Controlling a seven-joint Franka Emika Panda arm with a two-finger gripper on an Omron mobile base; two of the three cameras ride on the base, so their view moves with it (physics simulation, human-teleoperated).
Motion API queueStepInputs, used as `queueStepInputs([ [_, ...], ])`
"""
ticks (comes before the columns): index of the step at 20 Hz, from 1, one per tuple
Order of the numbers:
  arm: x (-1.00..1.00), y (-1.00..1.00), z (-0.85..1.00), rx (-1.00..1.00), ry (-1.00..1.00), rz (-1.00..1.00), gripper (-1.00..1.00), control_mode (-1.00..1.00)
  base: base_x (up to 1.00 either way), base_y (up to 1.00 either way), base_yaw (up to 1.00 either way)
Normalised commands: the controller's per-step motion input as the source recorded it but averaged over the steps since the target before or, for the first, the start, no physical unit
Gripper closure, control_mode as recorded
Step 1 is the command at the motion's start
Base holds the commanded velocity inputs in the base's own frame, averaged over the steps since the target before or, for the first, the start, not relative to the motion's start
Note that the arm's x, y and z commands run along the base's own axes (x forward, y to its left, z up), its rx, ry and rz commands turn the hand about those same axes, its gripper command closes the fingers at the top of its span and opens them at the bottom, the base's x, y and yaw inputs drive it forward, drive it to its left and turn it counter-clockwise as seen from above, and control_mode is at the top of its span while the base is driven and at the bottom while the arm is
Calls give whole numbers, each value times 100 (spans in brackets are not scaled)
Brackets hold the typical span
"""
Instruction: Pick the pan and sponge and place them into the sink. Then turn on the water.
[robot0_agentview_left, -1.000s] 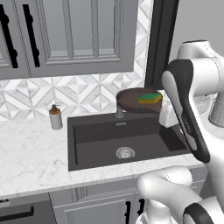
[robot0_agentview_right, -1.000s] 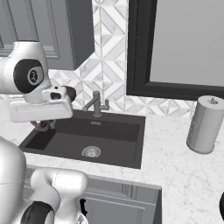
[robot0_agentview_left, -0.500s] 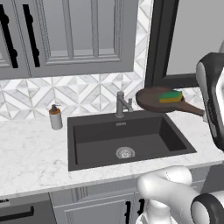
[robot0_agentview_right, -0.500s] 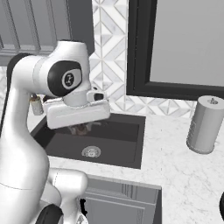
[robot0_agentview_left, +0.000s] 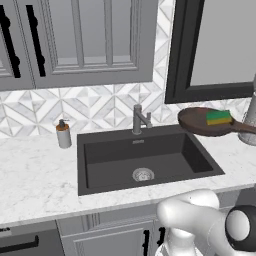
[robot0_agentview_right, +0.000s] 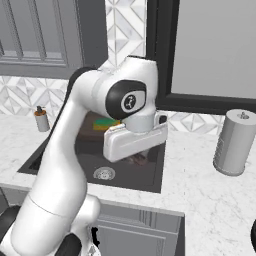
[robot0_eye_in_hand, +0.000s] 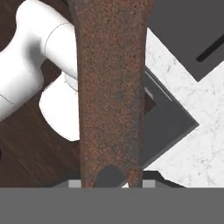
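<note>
— How far along is the robot with the washing-up job?

— Partway. The pan (robot0_agentview_left: 207, 125) is off the counter and in the air, held by its long brown handle (robot0_eye_in_hand: 111, 92), which runs straight up the hand view from between the fingertips. The gripper (robot0_eye_in_hand: 111, 177) is clamped on that handle. The sponge (robot0_agentview_left: 218, 117) rides on top of the pan (green side up, yellow layer under it), so both things travel together.

— And where is the pan relative to the sink?

— In the left base view it hangs above the counter at the right far corner of the sink (robot0_agentview_left: 90, 187), near the window frame (robot0_agentview_left: 176, 60), not yet over the basin.

— So what is left?

— Carrying the pan over the black basin, lowering it in and letting go. The faucet (robot0_agentview_left: 138, 119) shows no blue stream, so turning on the water also remains.
</note>
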Motion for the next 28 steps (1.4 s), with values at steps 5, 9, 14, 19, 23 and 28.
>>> queueStepInputs([
  [5,10,-84,-29,14,0,23,100,-100,0,0,0],
  [9,21,-41,-42,8,0,22,100,-100,0,0,0],
  [14,80,3,-61,1,5,19,100,-100,0,0,0],
  [19,83,13,-41,-1,0,12,100,-100,0,0,0],
  [23,42,2,-30,-7,0,5,100,-100,0,0,0],
  [28,37,7,-26,-7,0,0,100,-100,0,0,0],
])
